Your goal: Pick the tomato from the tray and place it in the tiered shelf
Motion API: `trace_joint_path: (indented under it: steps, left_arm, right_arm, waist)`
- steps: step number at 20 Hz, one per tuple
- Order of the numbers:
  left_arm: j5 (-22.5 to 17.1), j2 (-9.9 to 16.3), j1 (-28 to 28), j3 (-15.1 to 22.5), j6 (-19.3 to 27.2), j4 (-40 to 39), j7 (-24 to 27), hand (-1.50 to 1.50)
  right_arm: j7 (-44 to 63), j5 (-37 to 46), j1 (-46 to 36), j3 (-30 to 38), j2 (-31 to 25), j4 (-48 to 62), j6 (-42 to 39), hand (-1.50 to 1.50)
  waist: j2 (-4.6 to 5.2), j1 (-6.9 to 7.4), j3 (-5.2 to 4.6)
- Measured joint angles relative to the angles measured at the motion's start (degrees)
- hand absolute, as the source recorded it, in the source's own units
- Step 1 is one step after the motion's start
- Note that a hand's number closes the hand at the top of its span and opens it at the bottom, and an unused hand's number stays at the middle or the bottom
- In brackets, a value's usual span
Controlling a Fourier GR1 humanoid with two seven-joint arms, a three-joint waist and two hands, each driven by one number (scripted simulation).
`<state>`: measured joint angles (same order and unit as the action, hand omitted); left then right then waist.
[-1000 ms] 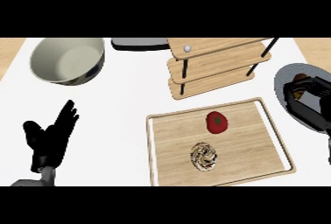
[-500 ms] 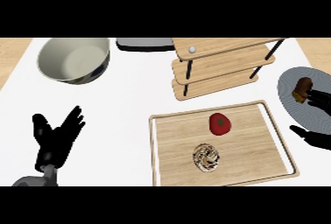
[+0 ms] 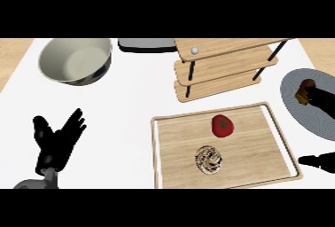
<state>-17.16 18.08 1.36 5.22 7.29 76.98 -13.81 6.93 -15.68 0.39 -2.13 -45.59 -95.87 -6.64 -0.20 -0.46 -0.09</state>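
Left hand [image 3: 57, 139] at lower left over the white counter [image 3: 124, 115], fingers straight and spread, holding nothing; it reads as resting.

Bowl [image 3: 74, 59] at upper left, pale inside. A dark flat item [image 3: 145, 44] sits behind, just left of the shelf; cannot tell what it is.

Tiered shelf [image 3: 222, 66] at top centre, wooden levels on black posts, a small white ball [image 3: 194, 51] on the top level.

Tray [image 3: 177, 146] below the shelf. The tomato [image 3: 223, 125] lies in its upper half, untouched; a round patterned item [image 3: 209, 159] lies nearer the front.

Grey plate [image 3: 321, 124] at right with a brown food piece [image 3: 305, 91].

Right hand [image 3: 318, 160]: a dark tip shows at the right edge beside the tray; fingers reach over the grey plate to the brown food piece.

Step, as judged: approach, pick not yet made. Next call: bring the right hand over the tomato and close round it.

No labels or writing legible.
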Motion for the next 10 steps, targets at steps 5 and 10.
trace_joint_path:
  steps: [5,10]
  left_arm:
    - [0.50,-0.49,0.22,-0.10,-0.55,-0.23,-0.01,0.00]
    - [0.80,-0.59,0.44,-0.50,-1.30,-0.08,-0.15,0.00]
  right_arm:
    - [16.69,2.72,-4.38,-3.48,-0.42,-8.23,3.18,-1.50]
    - [31.98,9.76,-12.90,-9.25,2.78,-10.26,7.99,-1.50]
  waist:
    - [0.09,0.51,-0.02]
    - [0.20,1.20,-0.01]
